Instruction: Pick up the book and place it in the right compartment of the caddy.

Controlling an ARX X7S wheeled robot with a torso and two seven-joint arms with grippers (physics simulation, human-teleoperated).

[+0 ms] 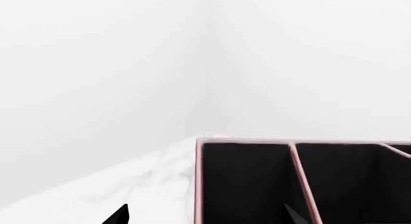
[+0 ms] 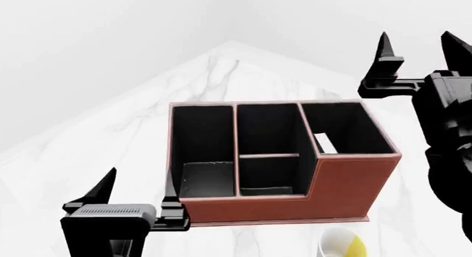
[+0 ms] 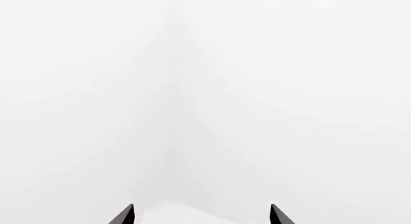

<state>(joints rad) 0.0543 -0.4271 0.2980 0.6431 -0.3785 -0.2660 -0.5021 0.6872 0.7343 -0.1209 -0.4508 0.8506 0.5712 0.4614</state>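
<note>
The reddish-brown caddy [image 2: 339,185] with black interior stands mid-table. Its tall right compartment [image 2: 350,124] holds the book [image 2: 324,142]; only a strip of white page edge shows against the black lining, next to the divider wall. My right gripper [image 2: 419,47] is open and empty, raised above and to the right of that compartment; its wrist view shows only its fingertips [image 3: 202,214] and white wall. My left gripper [image 2: 140,193] is open and empty at the caddy's front left corner. In the left wrist view its jaws [image 1: 207,214] straddle the caddy's wall [image 1: 198,185].
A white-and-yellow mug [image 2: 341,246] stands on the white marble table [image 2: 110,130] just in front of the caddy's right end. White walls meet in a corner behind the table.
</note>
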